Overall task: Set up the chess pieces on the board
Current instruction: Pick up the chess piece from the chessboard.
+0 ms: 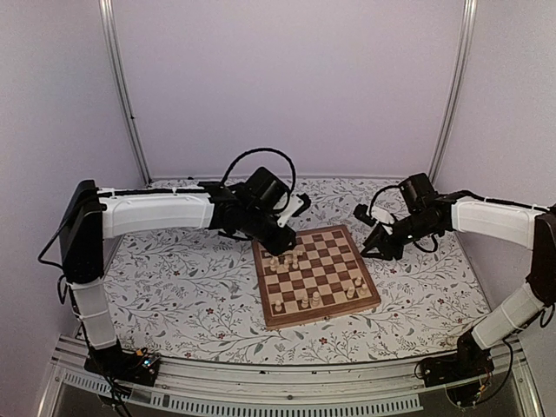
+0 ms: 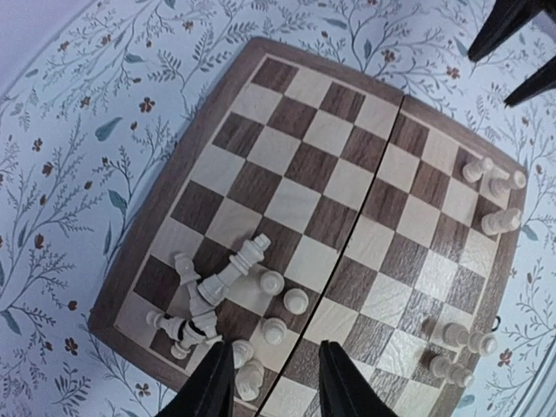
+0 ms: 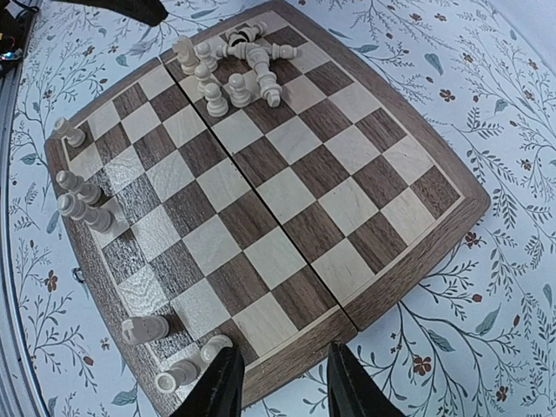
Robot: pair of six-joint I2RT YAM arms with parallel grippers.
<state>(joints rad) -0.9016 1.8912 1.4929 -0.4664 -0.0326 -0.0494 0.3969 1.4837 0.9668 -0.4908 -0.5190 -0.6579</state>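
Observation:
The checkered wooden board [image 1: 317,274] lies mid-table; it also shows in the left wrist view [image 2: 321,174] and the right wrist view [image 3: 287,174]. A heap of fallen cream chess pieces [image 2: 204,295] lies at its far-left corner, with upright pawns [image 2: 295,301] beside it. More pieces [image 2: 495,187] stand along the near edge. My left gripper [image 2: 274,378] is open and empty, just above the pieces at the far-left corner. My right gripper [image 3: 282,387] is open and empty, over the board's right edge, with pieces [image 3: 178,369] by its left finger.
The floral tablecloth [image 1: 191,287] surrounds the board. Pale walls and two metal corner posts [image 1: 126,95] enclose the back and sides. The right arm's fingers [image 2: 512,35] show at the top right of the left wrist view.

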